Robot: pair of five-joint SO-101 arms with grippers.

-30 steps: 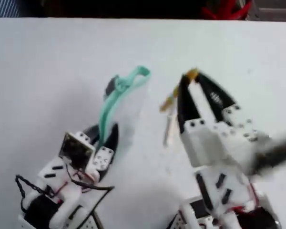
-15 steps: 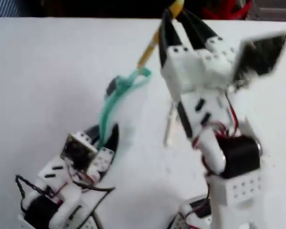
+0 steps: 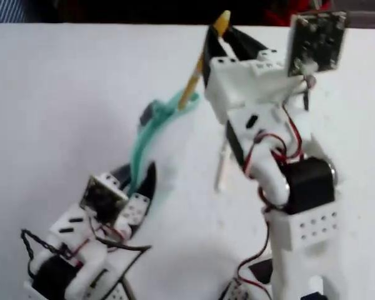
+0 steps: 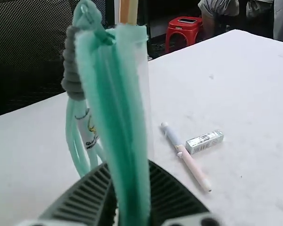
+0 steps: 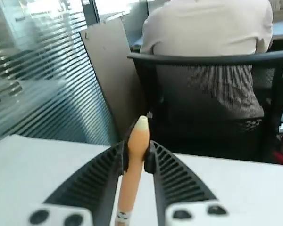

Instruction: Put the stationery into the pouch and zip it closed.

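White tabletop (image 3: 62, 94) runs back to a dark far edge, with a red plastic stool (image 4: 186, 23) on the floor beyond it. Near the front, the left gripper (image 3: 134, 181) is pressed onto one end of the clear pouch with the teal zipper band (image 3: 140, 147). The pouch stands on edge, its long axis leading away from that gripper toward the far side and ending in a teal loop and a grey pull (image 3: 147, 112).

The right gripper (image 3: 222, 40) pinches a yellow-orange pen (image 3: 197, 69) near its upper end. The pen slants down, with its lower tip at the pouch's far loop.

A pale pink-and-white pen (image 4: 186, 157) and a small grey-green box (image 4: 204, 141) lie between the pouch and the right arm, close together. Broad bare table lies to the pouch's left.
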